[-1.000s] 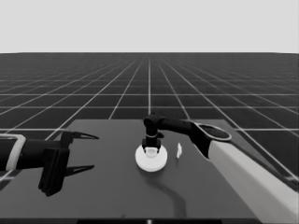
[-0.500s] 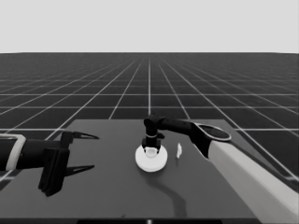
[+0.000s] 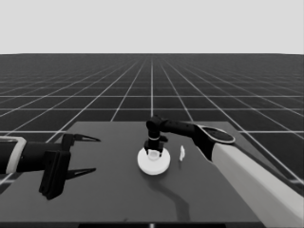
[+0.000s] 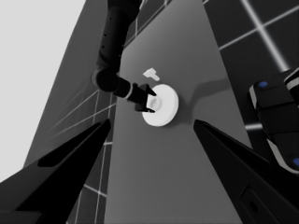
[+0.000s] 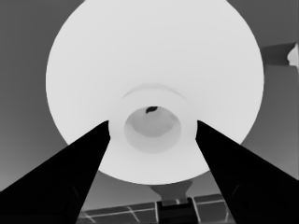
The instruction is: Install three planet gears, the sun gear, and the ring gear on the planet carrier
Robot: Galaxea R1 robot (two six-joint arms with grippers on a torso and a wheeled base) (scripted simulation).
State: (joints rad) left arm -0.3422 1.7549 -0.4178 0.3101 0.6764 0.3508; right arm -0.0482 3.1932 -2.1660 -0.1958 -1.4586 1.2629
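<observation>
The assembly looked to be at its last step: only one large white disc, the larger round part (image 3: pixel 154 161), lay near the middle of the tabletop, and no small gears showed anywhere, so they were presumably hidden beneath it along with the smaller round part (a judgement, since neither could be seen). The right gripper (image 3: pixel 154 151) stood directly over this disc, pointing down at its raised central hub. In the right wrist view its two fingers (image 5: pixel 79 172) flanked the hub (image 5: pixel 152 122), their inner edges just meeting the hub's sides; the jaws were at a middling spread and seemed to clasp the hub, though whether they pressed it or merely touched it I could not tell for certain. The next move would call either for a straight downward seating push or, if the disc was already home, for opening the jaws and lifting clear without dragging it sideways.

A thin white piece (image 3: pixel 182 152) stood just beside the disc, toward the tabletop's right edge. The left gripper (image 3: pixel 85 154) waited over the left end, jaws wide and holding nothing.
</observation>
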